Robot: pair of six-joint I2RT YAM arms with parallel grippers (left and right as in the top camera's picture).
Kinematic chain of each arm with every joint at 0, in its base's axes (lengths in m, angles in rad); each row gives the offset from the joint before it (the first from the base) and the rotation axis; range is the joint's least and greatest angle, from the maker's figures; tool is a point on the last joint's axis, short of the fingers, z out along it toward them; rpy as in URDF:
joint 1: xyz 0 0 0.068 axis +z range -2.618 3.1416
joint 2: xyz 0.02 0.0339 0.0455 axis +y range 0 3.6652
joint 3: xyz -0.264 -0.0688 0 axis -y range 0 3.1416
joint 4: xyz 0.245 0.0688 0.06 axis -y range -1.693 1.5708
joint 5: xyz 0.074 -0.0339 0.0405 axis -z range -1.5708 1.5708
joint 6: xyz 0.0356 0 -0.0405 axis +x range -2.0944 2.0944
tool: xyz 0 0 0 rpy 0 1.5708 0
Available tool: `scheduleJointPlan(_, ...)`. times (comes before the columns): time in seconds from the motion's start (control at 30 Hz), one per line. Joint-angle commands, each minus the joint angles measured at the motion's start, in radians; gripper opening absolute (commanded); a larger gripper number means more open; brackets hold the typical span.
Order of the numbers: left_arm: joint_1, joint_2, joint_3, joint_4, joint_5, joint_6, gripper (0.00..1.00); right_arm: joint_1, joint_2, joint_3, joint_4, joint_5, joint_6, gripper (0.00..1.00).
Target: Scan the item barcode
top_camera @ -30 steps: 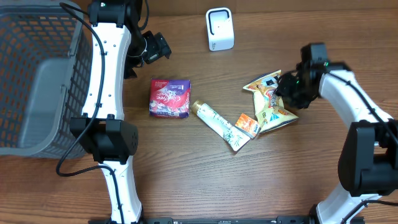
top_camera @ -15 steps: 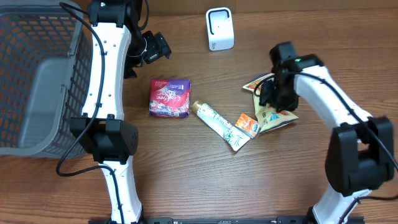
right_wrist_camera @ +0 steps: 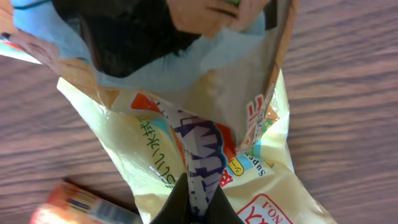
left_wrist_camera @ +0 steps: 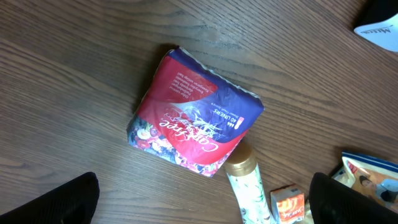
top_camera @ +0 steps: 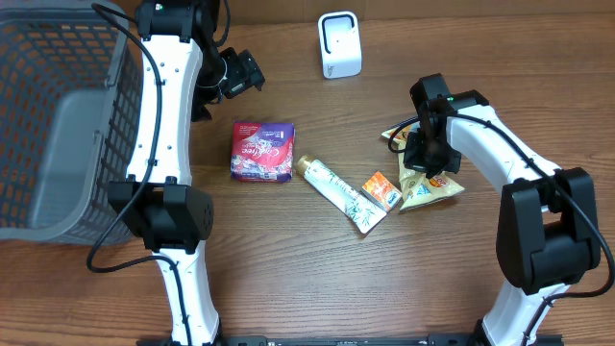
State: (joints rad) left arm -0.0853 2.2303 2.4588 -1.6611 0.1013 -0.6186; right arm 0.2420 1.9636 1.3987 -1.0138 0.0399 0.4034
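The grey basket (top_camera: 38, 58) fills the upper left of the overhead view. Right of centre lies the yellow snack bag (top_camera: 430, 185), and the right gripper (right_wrist_camera: 198, 202) is pinched closed on a thin fold of it. I think this fold may slip or tear when lifted. Its print is Japanese. The red packet (left_wrist_camera: 193, 121), centre-left, reads "LINERS". The left gripper (top_camera: 242, 73) above it is wide open and empty.

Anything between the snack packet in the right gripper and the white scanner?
No. The right gripper is shut on the yellow snack packet; its upper end lies toward the white scanner; beyond that, only bare table.
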Motion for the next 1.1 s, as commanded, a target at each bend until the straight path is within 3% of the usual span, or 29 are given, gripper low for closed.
scheduleJointPlan(0.0, -0.003, 0.008, 0.000, -0.003, 0.000, 0.013, 1.00, 0.000, 0.013, 0.058, 0.037, -0.100, 0.042, 0.04)
scheduleJointPlan(0.27, -0.003, 0.008, 0.000, -0.003, 0.000, 0.013, 1.00, -0.001, 0.013, 0.341, 0.137, -0.112, 0.042, 0.04)
scheduleJointPlan(0.4, -0.003, 0.008, 0.000, -0.003, 0.000, 0.013, 1.00, -0.001, 0.013, 0.356, 0.284, -0.113, 0.063, 0.04)
scheduleJointPlan(0.73, -0.003, 0.008, 0.000, -0.003, 0.000, 0.013, 1.00, 0.040, 0.113, 0.358, 0.772, -0.199, 0.351, 0.04)
scheduleJointPlan(1.07, -0.003, 0.008, 0.000, -0.003, 0.000, 0.013, 1.00, 0.148, 0.212, 0.358, 0.884, -0.042, 0.315, 0.04)
